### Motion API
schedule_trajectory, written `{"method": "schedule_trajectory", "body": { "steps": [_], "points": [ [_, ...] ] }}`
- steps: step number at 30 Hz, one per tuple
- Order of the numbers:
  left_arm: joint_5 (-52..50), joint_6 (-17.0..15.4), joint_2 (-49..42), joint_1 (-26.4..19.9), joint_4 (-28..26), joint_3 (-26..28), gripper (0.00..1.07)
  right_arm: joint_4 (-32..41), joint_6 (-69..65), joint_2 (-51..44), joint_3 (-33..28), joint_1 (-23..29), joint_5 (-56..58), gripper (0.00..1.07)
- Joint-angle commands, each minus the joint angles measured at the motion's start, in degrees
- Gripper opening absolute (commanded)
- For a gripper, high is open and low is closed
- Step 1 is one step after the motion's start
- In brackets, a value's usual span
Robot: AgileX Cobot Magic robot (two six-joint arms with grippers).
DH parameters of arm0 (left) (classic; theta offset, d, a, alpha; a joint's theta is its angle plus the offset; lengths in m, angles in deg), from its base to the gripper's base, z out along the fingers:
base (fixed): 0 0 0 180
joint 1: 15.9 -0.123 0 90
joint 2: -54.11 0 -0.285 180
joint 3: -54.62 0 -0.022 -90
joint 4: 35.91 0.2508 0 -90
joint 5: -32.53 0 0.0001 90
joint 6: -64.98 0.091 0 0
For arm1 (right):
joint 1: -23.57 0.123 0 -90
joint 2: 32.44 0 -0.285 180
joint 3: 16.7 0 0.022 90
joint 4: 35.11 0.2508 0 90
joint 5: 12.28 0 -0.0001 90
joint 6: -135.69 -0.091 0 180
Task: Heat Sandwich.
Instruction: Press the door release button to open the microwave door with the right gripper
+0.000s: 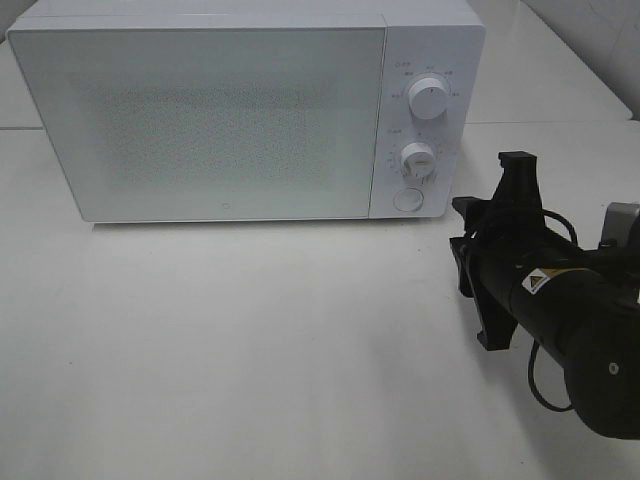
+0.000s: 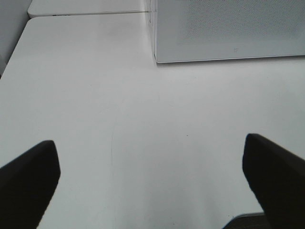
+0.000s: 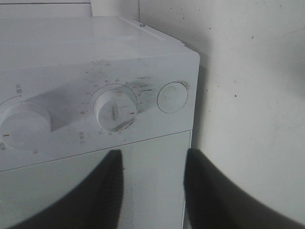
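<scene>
Sandwich isn't in any of your views, so I can't tell where it is or how it looks. The white microwave (image 1: pixel 220 120) has its speckled door (image 1: pixel 200 115) shut and you can't see through it.

Your left claw (image 2: pixel 150 148) is spread wide with nothing in it, hovering low over bare white tabletop (image 1: pixel 250 350) off the microwave's front corner. Your right claw (image 3: pixel 151 160) is at a narrowish gap and also empty. It's up close to the control panel, fingers (image 3: pixel 112 167) near the door's edge below the lower dial (image 1: pixel 418 160) and round button (image 1: pixel 407 200) — can't tell if they're touching. The upper dial (image 1: pixel 430 100) sits above those.

Surface is plain matte white with a few faint scuffs, and there's a seam (image 2: pixel 86 14) running along behind the microwave.
</scene>
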Motion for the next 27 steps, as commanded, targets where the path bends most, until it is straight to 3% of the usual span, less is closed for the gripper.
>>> {"method": "schedule_trajectory", "body": {
  "steps": [1, 2, 3, 24, 27],
  "points": [
    [-0.6, -0.3, -0.4, -0.2, -0.2, -0.3, 1.00, 0.1, -0.2, -0.1, 0.5, 0.1, 0.3, 0.18],
    [-0.6, -0.3, -0.4, -0.2, -0.2, -0.3, 1.00, 0.2, -0.2, -0.1, 0.5, 0.1, 1.2, 0.03],
    [-0.6, -0.3, -0.4, -0.2, -0.2, -0.3, 1.00, 0.3, -0.2, -0.1, 0.5, 0.1, 1.7, 0.00],
    [-0.6, -0.3, -0.4, -0.2, -0.2, -0.3, 1.00, 1.0, 1.4, -0.1, 2.7, -0.2, 6.2, 0.00],
    [-0.6, -0.3, -0.4, -0.2, -0.2, -0.3, 1.00, 0.1, 2.9, 0.6, 4.2, -2.4, 8.1, 0.00]
  ]
}}
